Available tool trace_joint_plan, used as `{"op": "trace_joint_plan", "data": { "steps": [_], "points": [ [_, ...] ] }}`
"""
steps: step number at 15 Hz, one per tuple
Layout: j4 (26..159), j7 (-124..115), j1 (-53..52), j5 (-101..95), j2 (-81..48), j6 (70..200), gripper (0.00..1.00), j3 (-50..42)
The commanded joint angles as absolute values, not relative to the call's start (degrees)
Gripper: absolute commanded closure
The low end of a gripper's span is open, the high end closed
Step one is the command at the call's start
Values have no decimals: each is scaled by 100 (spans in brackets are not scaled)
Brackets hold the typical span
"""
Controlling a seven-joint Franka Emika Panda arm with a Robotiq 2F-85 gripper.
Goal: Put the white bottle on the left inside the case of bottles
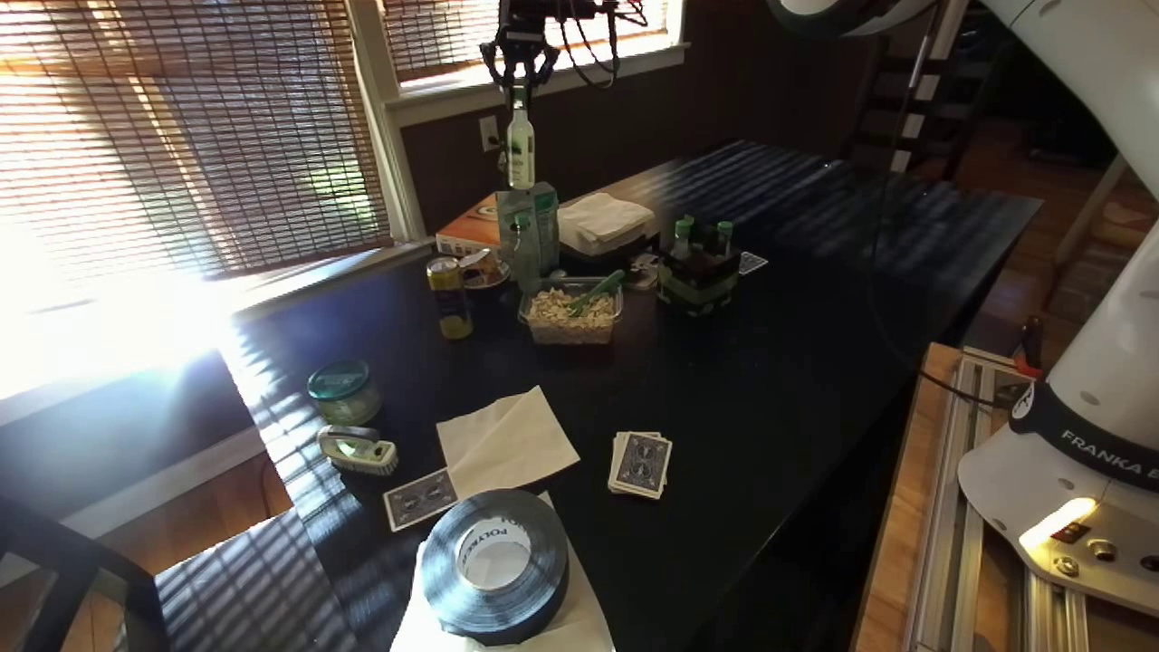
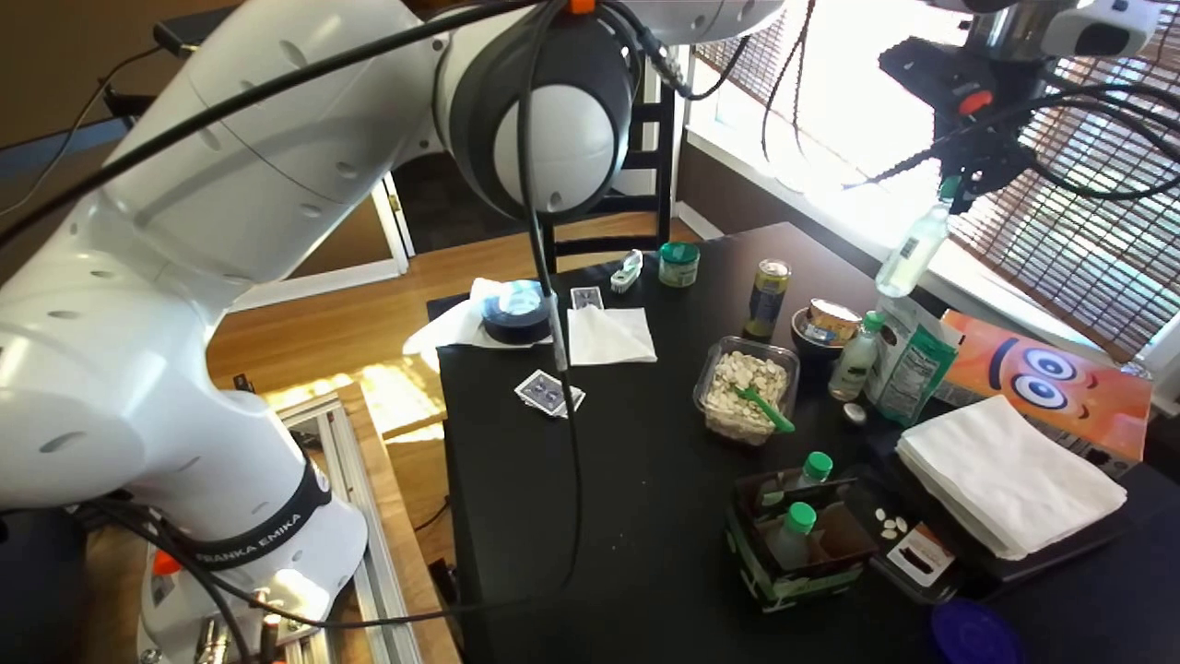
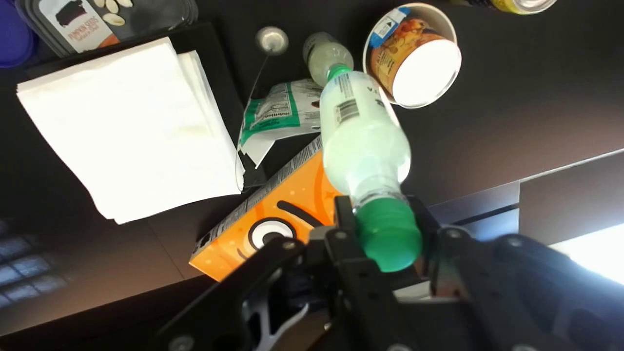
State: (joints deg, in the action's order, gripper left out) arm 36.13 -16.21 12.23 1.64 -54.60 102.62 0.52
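Robot gripper [image 3: 382, 212] hangs over a dark table [image 1: 770, 380]. Close beneath stand a green pouch [image 2: 913, 369] and a second bottle [image 2: 853, 366]; an orange box [image 2: 1097, 397] and a napkin stack [image 2: 1009, 475] lie alongside, the bottle case [image 2: 809, 579] well apart. Fingers [image 3: 344, 212] clamp the white bottle [image 1: 522, 149] by its green cap [image 3: 390, 236], parted just that wide, its base near the pouch's top

"FRANKA EMIKA" marks the robot's band [image 2: 253, 546]; "POLYKE", the tape roll [image 1: 493, 614]; "PUMPKIN SEEDS", a tub's label [image 3: 78, 23]; "nutrition", the pouch [image 3: 279, 109].
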Motion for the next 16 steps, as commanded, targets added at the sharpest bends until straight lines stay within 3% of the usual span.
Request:
{"op": "trace_joint_plan", "data": {
  "steps": [1,15,16],
  "points": [
    [4551,-1177,1364,269,-4978,10482,93,171],
    [8066,-1967,1576,1130,-3661,12854,93,-148],
    [7192,-1745,1480,954,-4195,12359,93,-207]
  ]
}}
